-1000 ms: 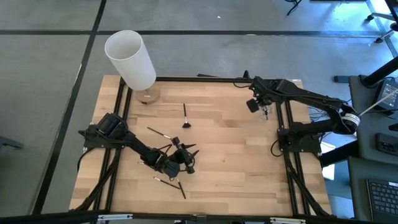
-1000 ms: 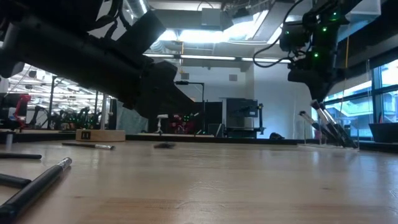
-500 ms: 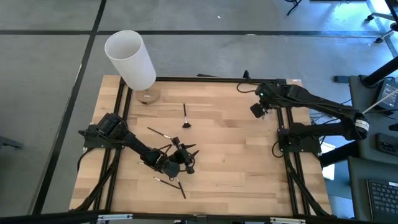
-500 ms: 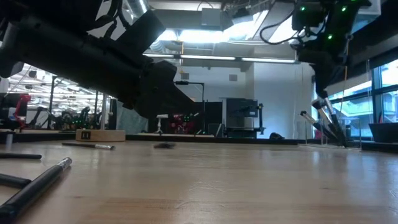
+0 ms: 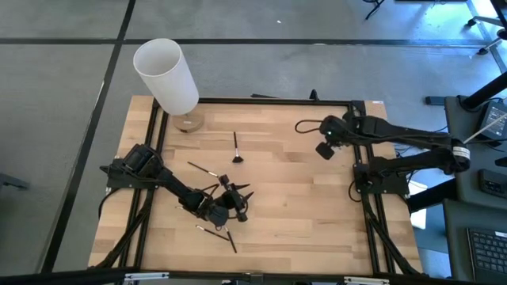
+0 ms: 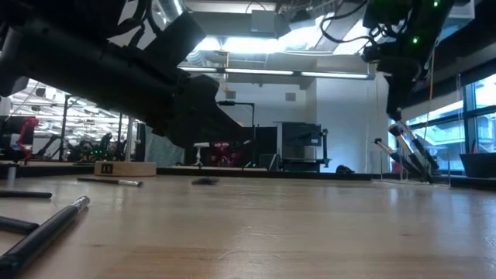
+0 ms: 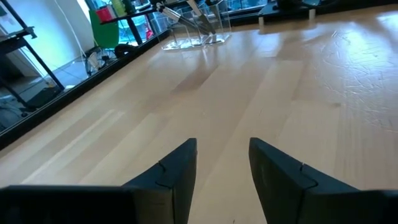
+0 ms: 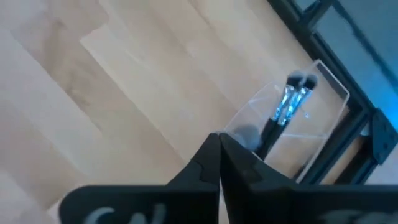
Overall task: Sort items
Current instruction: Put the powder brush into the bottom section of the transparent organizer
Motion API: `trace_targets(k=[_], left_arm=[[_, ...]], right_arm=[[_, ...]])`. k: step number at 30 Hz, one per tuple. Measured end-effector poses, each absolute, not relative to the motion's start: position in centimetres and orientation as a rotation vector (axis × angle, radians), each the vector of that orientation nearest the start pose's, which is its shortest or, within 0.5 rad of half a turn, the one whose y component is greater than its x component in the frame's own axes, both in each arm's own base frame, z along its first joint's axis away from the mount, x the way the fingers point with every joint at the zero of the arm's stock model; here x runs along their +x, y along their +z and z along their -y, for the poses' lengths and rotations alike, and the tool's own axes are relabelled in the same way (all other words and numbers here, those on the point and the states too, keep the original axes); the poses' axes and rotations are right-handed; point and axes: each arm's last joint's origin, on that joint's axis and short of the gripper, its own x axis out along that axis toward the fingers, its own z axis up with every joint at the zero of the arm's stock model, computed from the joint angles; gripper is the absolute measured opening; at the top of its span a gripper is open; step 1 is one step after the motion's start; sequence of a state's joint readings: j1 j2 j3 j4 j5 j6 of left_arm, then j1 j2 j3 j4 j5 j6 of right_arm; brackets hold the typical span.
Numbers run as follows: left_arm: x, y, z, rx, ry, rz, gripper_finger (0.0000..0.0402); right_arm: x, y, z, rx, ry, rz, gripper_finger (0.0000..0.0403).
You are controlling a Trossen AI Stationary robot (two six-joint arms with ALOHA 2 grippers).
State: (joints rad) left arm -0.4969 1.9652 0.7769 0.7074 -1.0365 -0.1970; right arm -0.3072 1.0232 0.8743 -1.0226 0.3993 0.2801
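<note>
High view: the left gripper (image 5: pixel 238 207) sits low over the near-left part of the wooden table (image 5: pixel 301 214), right among a loose cluster of brushes (image 5: pixel 212 176); several slim dark brushes fan out around it, beside and behind its body, clear of its fingers; one more brush (image 5: pixel 235 148), dark-handled with a tufted black head, lies alone farther back, well apart from both grippers; the right gripper (image 5: pixel 324 150) hangs by the far-right edge, well apart from the cluster; a big white cylinder (image 5: pixel 165 75) leans at the far-left corner.

Low view: thin dark handles (image 6: pixel 48 225) lie flat on the tabletop at the near left, under the bulk of the left arm; another slim brush (image 6: pixel 110 181) lies farther back; at the far right, dark brushes lean inside a clear holder (image 6: pixel 415 161), below the raised right arm.

Left wrist view: the left fingers (image 7: pixel 181 171) stand parted with bare wood between them; no brush shows in the gap.

Right wrist view: the right fingers (image 8: pixel 205 163) are pressed together on nothing; just beyond them the clear holder (image 8: pixel 320 109) holds two dark brushes (image 8: pixel 287 106) with silvery ferrules and dark tufts.
</note>
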Motion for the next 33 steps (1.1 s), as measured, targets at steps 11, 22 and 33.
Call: trace_targets(k=[11,22,33], left_arm=[[31.0,10.4,14.5,0.149,0.556,-0.291,0.0143],[31.0,10.4,14.5,0.150,0.557,-0.291,0.0143],[31.1,10.6,14.6,0.133,0.554,-0.273,0.0143]], right_arm=[[16.0,24.6,5.6,0.083,-0.823,-1.106,0.0002],[16.0,24.6,5.7,0.065,-0.904,-1.101,0.0008],[16.4,24.0,5.7,0.120,-0.880,-1.129,0.0115]])
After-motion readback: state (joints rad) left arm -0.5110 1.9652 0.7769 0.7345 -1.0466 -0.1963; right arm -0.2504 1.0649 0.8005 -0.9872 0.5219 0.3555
